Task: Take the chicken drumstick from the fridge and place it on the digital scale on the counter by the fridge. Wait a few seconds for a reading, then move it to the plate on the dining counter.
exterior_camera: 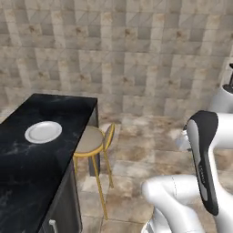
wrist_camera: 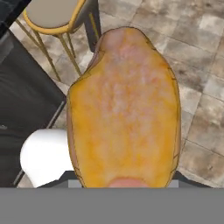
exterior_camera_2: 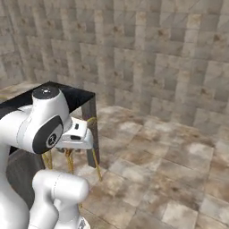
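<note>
The chicken drumstick, golden-orange with a paler top, sits very close in the hand view and hides the fingertips. It hangs over the tiled floor, and my gripper is shut on it. The gripper is to the right of the dining counter's end. The white plate lies bare on the dining counter, well to the left of my arm. The fridge and the digital scale are out of view.
A yellow-rimmed round stool stands against the dining counter's right side, between the counter and my arm; its seat is at the top left of the hand view. A tiled wall runs behind. Open tiled floor lies to the right.
</note>
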Tool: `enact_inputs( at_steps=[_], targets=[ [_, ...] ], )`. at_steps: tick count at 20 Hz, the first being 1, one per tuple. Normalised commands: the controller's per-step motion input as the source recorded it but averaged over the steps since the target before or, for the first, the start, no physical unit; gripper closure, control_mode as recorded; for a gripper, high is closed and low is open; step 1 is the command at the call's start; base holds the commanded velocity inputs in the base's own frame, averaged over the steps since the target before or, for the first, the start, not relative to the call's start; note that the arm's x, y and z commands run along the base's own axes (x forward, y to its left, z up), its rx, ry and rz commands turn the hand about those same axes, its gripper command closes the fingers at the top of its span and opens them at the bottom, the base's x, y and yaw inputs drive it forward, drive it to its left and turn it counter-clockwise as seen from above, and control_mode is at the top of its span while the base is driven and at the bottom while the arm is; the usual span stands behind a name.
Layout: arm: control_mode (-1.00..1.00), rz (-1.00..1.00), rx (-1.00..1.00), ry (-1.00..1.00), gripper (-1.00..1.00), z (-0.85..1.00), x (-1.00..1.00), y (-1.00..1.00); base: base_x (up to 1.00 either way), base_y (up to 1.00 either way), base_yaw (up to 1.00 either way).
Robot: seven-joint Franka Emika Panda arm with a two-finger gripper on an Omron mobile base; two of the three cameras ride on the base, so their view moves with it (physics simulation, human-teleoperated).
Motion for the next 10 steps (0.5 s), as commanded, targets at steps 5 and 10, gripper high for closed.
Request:
enact_inputs(
  at_steps=[5, 10],
  targets=[
    [1.0, 0.0, 0.0, 0.0, 1.0, 0.0, 0.0, 0.0, 0.07, -0.34, 0.75],
    [1.0, 0.0, 0.0, 0.0, 1.0, 0.0, 0.0, 0.0, 0.33, -0.46, 0.63]
  ],
)
